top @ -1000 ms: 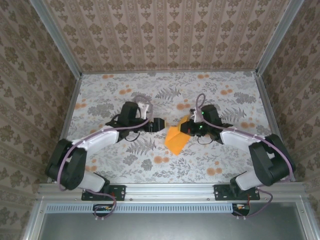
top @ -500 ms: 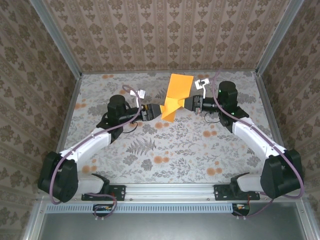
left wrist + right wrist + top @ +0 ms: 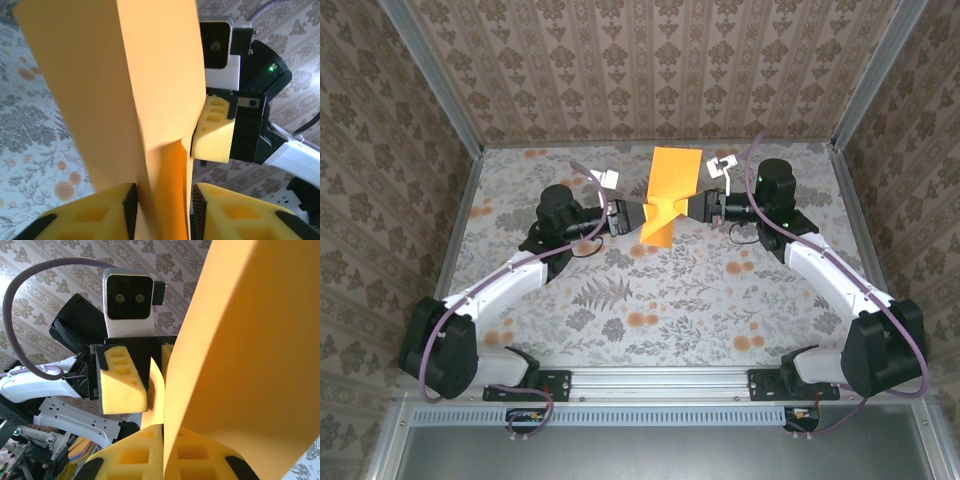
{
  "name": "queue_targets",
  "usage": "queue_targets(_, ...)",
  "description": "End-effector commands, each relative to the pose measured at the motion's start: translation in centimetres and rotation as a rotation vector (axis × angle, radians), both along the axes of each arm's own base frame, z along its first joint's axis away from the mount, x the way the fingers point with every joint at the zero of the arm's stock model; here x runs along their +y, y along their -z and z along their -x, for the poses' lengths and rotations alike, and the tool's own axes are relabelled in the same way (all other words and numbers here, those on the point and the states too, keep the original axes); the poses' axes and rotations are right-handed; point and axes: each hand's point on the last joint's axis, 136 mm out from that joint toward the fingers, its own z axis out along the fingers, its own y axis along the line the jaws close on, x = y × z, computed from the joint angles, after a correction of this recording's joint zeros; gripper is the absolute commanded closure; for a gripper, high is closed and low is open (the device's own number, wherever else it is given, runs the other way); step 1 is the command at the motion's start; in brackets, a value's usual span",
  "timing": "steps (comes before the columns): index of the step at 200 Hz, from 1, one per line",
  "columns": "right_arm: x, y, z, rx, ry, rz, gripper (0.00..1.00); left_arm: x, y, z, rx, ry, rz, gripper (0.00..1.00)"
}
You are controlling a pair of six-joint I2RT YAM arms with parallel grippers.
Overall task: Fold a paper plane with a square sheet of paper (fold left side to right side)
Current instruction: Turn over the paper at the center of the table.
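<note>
1. My left gripper [image 3: 638, 215] is still closing. Its pads now close in on the lower fold of the square sheet of paper [image 3: 675, 180], where 1 second ago they stood wide open.
2. My right gripper [image 3: 692, 207] stays clamped on the same sheet from the opposite side, so the 2 sets of fingertips nearly meet.
3. The sheet is up in the air over the far half of the floral cloth [image 3: 720, 290], partly folded, with its upper flap standing upright.
4. Once I have 2 grips, I judge I can carry the left side over to the right. No crease looks pressed flat yet.
5. 1 second ago the sheet sat low over the table's middle in my right gripper alone, with my left gripper apart from it.
</note>
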Motion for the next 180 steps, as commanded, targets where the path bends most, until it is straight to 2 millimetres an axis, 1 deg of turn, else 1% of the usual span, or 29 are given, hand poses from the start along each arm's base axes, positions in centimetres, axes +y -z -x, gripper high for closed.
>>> queue_targets(1, 0.1, 0.2, 0.5, 0.005, -0.015, 0.001, 0.99, -0.1, -1.8, 0.3, -0.051, 0.008, 0.026, 0.75)
queue_targets(9, 0.1, 0.5, 0.5, 0.01, -0.012, 0.005, 0.96, 0.0, -1.7, 0.3, -0.052, 0.007, 0.024, 0.81)
queue_targets(20, -0.2, 0.9, 0.4, 0.018, 0.01, 0.018, 0.88, 0.0, -1.6, 0.3, -0.046, -0.001, 0.02, 0.88)
queue_targets(27, -0.5, 1.3, 0.2, 0.027, 0.031, 0.033, 0.82, 0.1, -1.6, 0.3, -0.045, -0.008, 0.015, 0.89)
queue_targets(33, -0.9, 1.7, 0.0, 0.038, 0.056, 0.049, 0.75, 0.2, -1.4, 0.2, -0.039, -0.018, 0.002, 0.89)
queue_targets(44, -1.9, 2.6, -0.5, 0.056, 0.121, 0.096, 0.69, 0.5, -0.7, 0.0, -0.025, -0.05, -0.044, 0.93)
queue_targets(52, -3.0, 3.6, -0.9, 0.076, 0.192, 0.154, 0.58, 0.9, 0.2, -0.2, -0.027, -0.083, -0.099, 0.95)
queue_targets(57, -3.8, 4.4, -1.2, 0.096, 0.24, 0.194, 0.55, 1.2, 0.8, -0.4, -0.032, -0.116, -0.147, 0.97)
queue_targets(63, -4.9, 5.5, -1.5, 0.114, 0.304, 0.25, 0.51, 1.8, 2.2, -0.7, -0.018, -0.169, -0.243, 1.0)
queue_targets(69, -6.2, 6.5, -1.8, 0.13, 0.376, 0.322, 0.45, 2.5, 3.5, -0.8, -0.027, -0.213, -0.346, 1.0)
queue_targets(72, -7.0, 7.2, -1.9, 0.14, 0.415, 0.366, 0.42, 2.6, 3.9, -0.9, -0.048, -0.232, -0.396, 1.0)
queue_targets(80, -9.0, 8.8, -1.9, 0.174, 0.515, 0.475, 0.37, 3.8, 6.1, -0.8, -0.053, -0.291, -0.567, 1.0)
queue_targets(86, -10.7, 9.9, -1.8, 0.203, 0.593, 0.553, 0.32, 4.6, 7.4, -0.8, -0.064, -0.328, -0.685, 1.0)
queue_targets(87, -11.1, 10.0, -1.9, 0.205, 0.61, 0.566, 0.31, 4.5, 7.6, -0.6, -0.063, -0.316, -0.697, 1.0)
queue_targets(88, -11.3, 10.2, -1.8, 0.211, 0.618, 0.575, 0.3, 4.9, 7.8, -0.9, -0.067, -0.339, -0.722, 1.0)
queue_targets(89, -11.6, 10.4, -1.8, 0.216, 0.633, 0.59, 0.29, 4.6, 8.0, -0.5, -0.068, -0.321, -0.731, 1.0)
queue_targets(93, -12.7, 11.0, -1.6, 0.236, 0.681, 0.632, 0.27, 5.0, 8.6, -0.4, -0.073, -0.333, -0.797, 1.0)
queue_targets(103, -14.6, 11.8, -1.2, 0.264, 0.765, 0.693, 0.24, 6.5, 10.4, -0.5, -0.081, -0.404, -0.971, 1.0)
queue_targets(106, -15.2, 12.4, -0.7, 0.289, 0.782, 0.722, 0.22, 6.7, 10.9, -0.4, -0.083, -0.41, -1.015, 1.0)
queue_targets(111, -16.0, 12.8, -0.3, 0.305, 0.817, 0.749, 0.17, 7.2, 11.6, -0.3, -0.093, -0.427, -1.092, 1.0)
queue_targets(127, -18.2, 13.6, 0.7, 0.337, 0.92, 0.804, 0.01, 8.6, 12.8, -0.4, -0.126, -0.506, -1.312, 1.0)
queue_targets(144, -19.6, 13.6, 1.5, 0.338, 0.994, 0.824, 0.0, 9.2, 13.8, -0.3, -0.159, -0.566, -1.507, 1.0)
queue_targets(160, -20.9, 13.3, 2.3, 0.336, 1.058, 0.839, 0.0, 9.2, 14.3, -0.3, -0.152, -0.612, -1.637, 1.0)
queue_targets(161, -20.9, 13.3, 2.3, 0.337, 1.061, 0.838, 0.0, 9.3, 14.1, -0.3, -0.154, -0.619, -1.639, 1.0)
queue_targets(163, -21.1, 13.2, 2.4, 0.336, 1.068, 0.839, 0.0, 9.1, 14.4, -0.3, -0.15, -0.617, -1.657, 1.0)
queue_targets(165, -21.2, 13.2, 2.5, 0.335, 1.075, 0.844, 0.0, 9.0, 14.1, -0.3, -0.149, -0.625, -1.659, 1.0)
queue_targets(170, -21.6, 13.1, 2.7, 0.333, 1.091, 0.85, 0.0, 9.0, 14.3, -0.3, -0.139, -0.637, -1.686, 1.0)
queue_targets(180, -22.2, 12.8, 3.2, 0.327, 1.121, 0.862, 0.0, 8.7, 15.1, -0.2, -0.123, -0.648, -1.75, 1.0)
